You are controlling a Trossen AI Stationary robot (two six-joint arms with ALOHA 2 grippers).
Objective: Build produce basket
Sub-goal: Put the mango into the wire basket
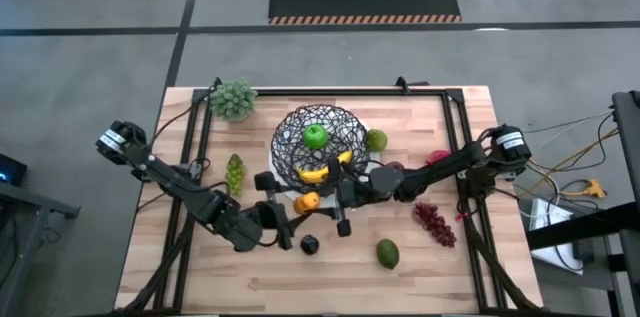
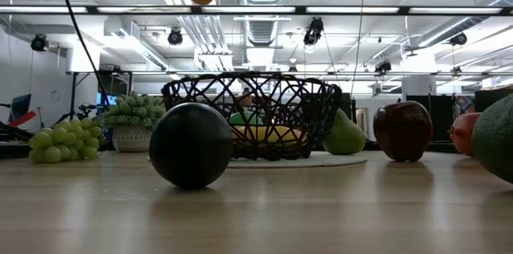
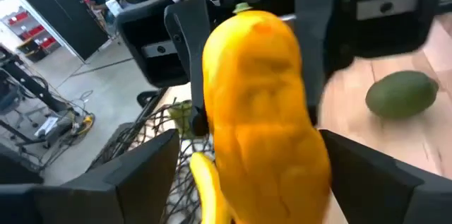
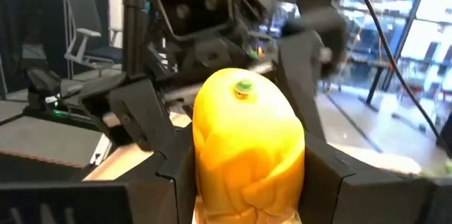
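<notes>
A yellow pepper point(image 1: 307, 200) with a green stem stub hangs in the air just on the near side of the black wire basket point(image 1: 320, 142), between my two grippers. My right gripper point(image 4: 247, 171) reaches in from the table's right and is shut on the pepper point(image 4: 247, 146). My left gripper point(image 3: 247, 153) comes from the left and is open, a finger on either side of the pepper's point(image 3: 261, 111) lower part. The basket holds a green apple point(image 1: 316, 137) and a banana point(image 1: 325, 169). My right gripper pinches the pepper's two sides point(image 4: 206, 160) between its two fingers point(image 4: 159, 171). The fingers come about level from the table's right side. The pepper is lifted clear of the table, its stem end point(image 4: 244, 88) up.
A dark plum point(image 1: 309, 245), an avocado point(image 1: 387, 253) and red grapes point(image 1: 435, 222) lie on the near half of the table. Green grapes point(image 1: 235, 172) and a leafy cluster point(image 1: 233, 99) are at the left. A pear point(image 1: 376, 140) and a red apple point(image 2: 403, 130) lie right of the basket.
</notes>
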